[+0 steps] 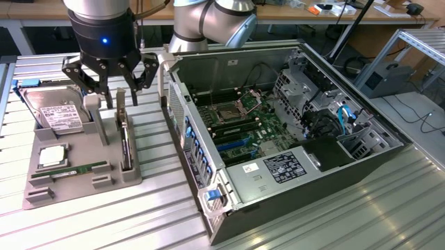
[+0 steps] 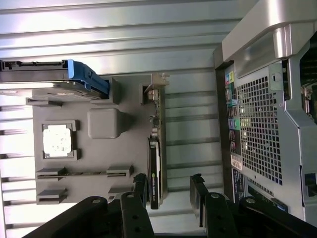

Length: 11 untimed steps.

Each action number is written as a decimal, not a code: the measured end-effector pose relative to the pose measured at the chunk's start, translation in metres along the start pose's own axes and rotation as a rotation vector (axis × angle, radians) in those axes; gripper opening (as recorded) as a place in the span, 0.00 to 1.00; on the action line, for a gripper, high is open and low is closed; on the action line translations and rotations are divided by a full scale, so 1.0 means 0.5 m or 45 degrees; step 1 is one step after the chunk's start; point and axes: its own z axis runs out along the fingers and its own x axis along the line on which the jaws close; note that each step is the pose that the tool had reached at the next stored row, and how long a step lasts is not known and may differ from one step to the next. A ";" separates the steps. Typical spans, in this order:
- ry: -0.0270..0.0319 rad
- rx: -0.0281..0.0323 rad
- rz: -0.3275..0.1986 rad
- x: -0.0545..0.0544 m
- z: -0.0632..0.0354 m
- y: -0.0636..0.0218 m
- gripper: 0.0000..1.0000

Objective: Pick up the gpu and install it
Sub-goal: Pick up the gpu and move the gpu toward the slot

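The gpu (image 1: 124, 136) stands on its long edge in a slot of the grey holder (image 1: 122, 179), its silver bracket at the far end. My gripper (image 1: 115, 89) hangs open just above the card's bracket end, a finger on each side. In the wrist view the gpu (image 2: 154, 148) appears edge-on, dark with a brownish board. It runs in between the fingertips of the gripper (image 2: 168, 192) and sits close beside one finger (image 2: 140, 188), apart from the other. Nothing is held.
The open computer case (image 1: 292, 130) lies at the exterior view's right of the holder, motherboard and blue slots (image 1: 233, 145) exposed. The holder also carries a hard drive (image 1: 59, 112), a processor chip (image 1: 52, 156) and a green memory stick (image 1: 76, 170). Ribbed metal table all around.
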 end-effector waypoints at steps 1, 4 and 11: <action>0.0000 0.0001 0.000 0.000 0.001 0.000 0.48; 0.0000 0.0000 0.000 0.000 0.003 0.000 0.48; 0.0001 0.0001 0.000 0.000 0.008 0.000 0.48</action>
